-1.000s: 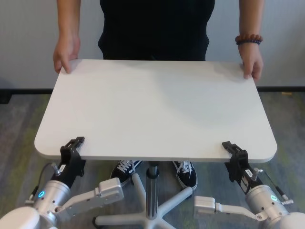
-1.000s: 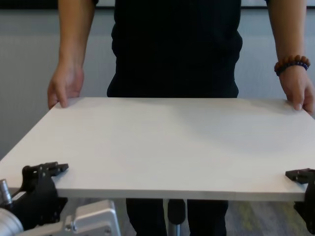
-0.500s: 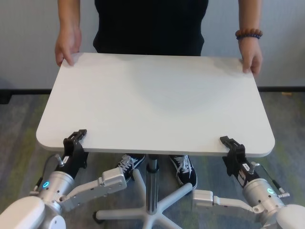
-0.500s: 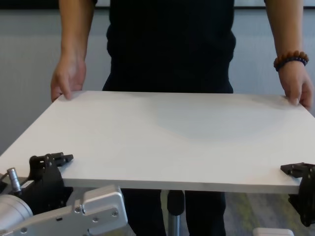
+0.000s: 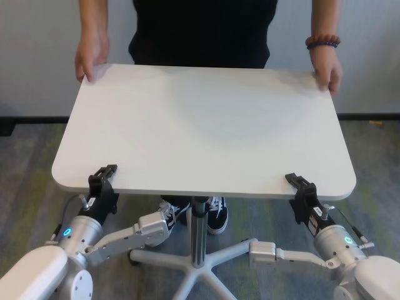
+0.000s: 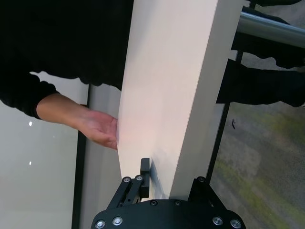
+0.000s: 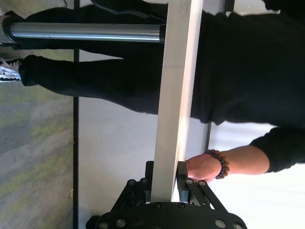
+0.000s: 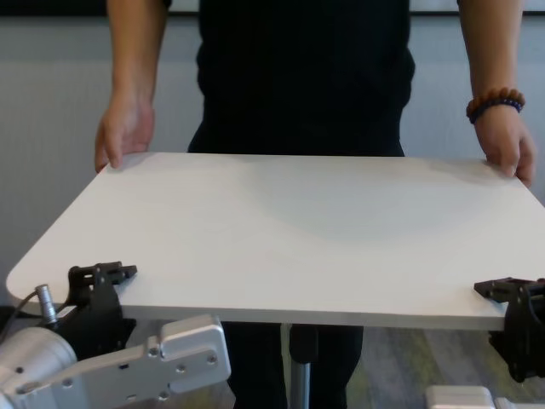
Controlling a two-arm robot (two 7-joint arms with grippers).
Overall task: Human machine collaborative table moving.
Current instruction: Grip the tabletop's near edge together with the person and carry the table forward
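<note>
Since a second ago the table point(image 5: 203, 125) has slid away from you, toward the human point(image 5: 203, 28). Carry step underway: left gripper point(image 5: 103, 178) and right gripper point(image 5: 300, 185) have fingers clamped on its near edge; his hands hold the far corners. Next, follow his lead, keeping the top level. Grey carpet, pale wall; the pedestal base looks wheeled, probably.

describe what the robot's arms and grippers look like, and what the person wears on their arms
The left gripper and right gripper are black two-fingered pincers with visible screws, on silver-white jointed arms. Each wrist housing carries a small glowing cyan ring, with thin cables beside it. The person wears a black short-sleeved shirt and a brown-and-blue bead bracelet on one wrist.
</note>
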